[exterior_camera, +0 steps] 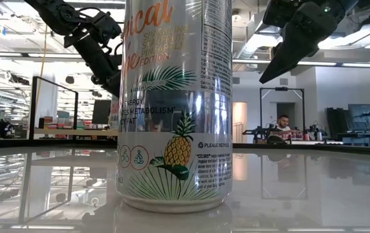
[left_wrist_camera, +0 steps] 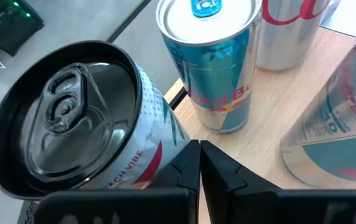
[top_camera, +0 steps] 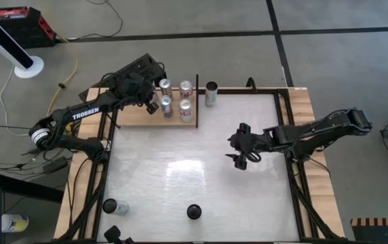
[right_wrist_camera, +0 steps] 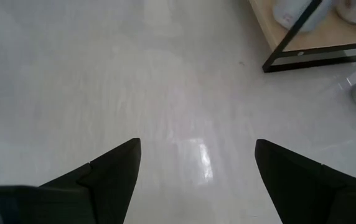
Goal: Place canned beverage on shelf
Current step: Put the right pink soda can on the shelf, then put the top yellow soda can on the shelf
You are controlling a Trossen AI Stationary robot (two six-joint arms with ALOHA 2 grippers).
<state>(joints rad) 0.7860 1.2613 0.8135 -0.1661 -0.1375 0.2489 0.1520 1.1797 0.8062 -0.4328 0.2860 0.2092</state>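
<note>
Showing closed left pincer [left_wrist_camera: 200, 163] beside shelf [left_wrist_camera: 271, 134] cans; overhead: right pincer [top_camera: 238, 157] open above table [top_camera: 180, 176].

White fan base [top_camera: 29, 66] on grey floor, red box [top_camera: 17, 19], seated person [exterior_camera: 282, 124] beyond table.

Left arm stretched forward, left claw [top_camera: 151, 103] closed, right arm bent inward, right claw [top_camera: 240, 154] spread wide

Both arms are dark, jointed, six-axis limbs of matte black metal. The left arm [top_camera: 85, 114] carries white "TROSSEN" lettering along its link and a silver-ringed elbow joint. The right arm's gripper [right_wrist_camera: 196, 180] ends in two tapered, pointed black fingers [right_wrist_camera: 112, 171].
</note>
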